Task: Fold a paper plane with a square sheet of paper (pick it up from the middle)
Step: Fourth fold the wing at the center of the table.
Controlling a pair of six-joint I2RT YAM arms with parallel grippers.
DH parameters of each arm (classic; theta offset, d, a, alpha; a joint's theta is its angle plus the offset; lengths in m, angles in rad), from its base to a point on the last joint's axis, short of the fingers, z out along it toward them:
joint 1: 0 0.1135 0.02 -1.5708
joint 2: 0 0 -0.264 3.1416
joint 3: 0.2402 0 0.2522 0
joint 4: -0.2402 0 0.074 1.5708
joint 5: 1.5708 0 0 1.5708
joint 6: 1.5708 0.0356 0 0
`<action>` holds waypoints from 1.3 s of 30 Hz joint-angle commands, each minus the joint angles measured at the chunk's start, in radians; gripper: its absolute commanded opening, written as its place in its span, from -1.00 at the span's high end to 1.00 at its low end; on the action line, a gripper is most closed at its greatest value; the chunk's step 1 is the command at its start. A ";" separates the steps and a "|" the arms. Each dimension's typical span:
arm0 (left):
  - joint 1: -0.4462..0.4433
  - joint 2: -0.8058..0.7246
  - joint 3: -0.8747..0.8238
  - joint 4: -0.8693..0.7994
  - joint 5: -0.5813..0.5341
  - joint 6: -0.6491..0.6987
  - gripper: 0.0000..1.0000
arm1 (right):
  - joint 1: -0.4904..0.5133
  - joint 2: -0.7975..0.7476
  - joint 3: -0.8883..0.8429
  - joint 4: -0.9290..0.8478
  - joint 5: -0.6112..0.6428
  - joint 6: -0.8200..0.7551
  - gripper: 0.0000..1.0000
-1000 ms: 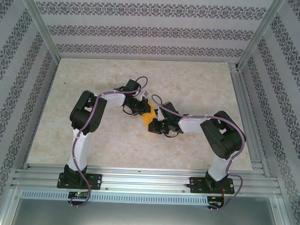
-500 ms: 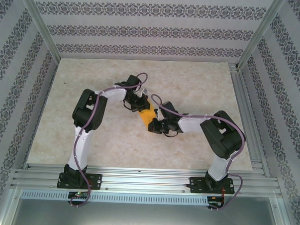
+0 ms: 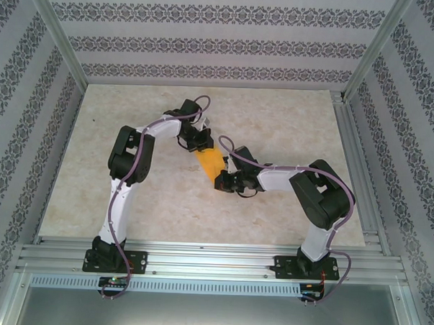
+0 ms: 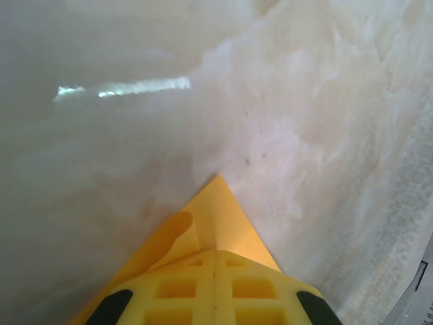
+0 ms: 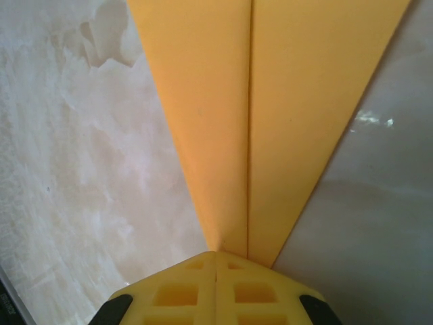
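Two claws, one workpiece: my left claw (image 3: 197,143) sits at the far-left end of the paper plane (image 3: 210,164), jaws closed on it, a pointed corner showing past my fingertips (image 4: 257,288). Long axis runs diagonally from there toward the near right, over the middle of the table (image 3: 118,108), ending at my right claw (image 3: 228,179), clamped shut on the paper with the centre crease in line with the jaws. The right claw is nearer. Judgement: any pull should follow that axis, or it tears.
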 commanded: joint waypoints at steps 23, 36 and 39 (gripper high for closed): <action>0.101 -0.062 0.296 -0.126 -0.083 0.042 0.85 | 0.011 -0.035 0.084 -0.294 -0.003 -0.082 0.79; -0.098 -0.358 -0.275 0.113 0.031 -0.099 0.88 | -0.113 -0.210 -0.013 -0.116 -0.016 0.012 0.50; -0.136 -0.308 -0.269 0.102 0.012 -0.097 0.93 | -0.121 -0.169 -0.005 -0.121 0.008 0.012 0.50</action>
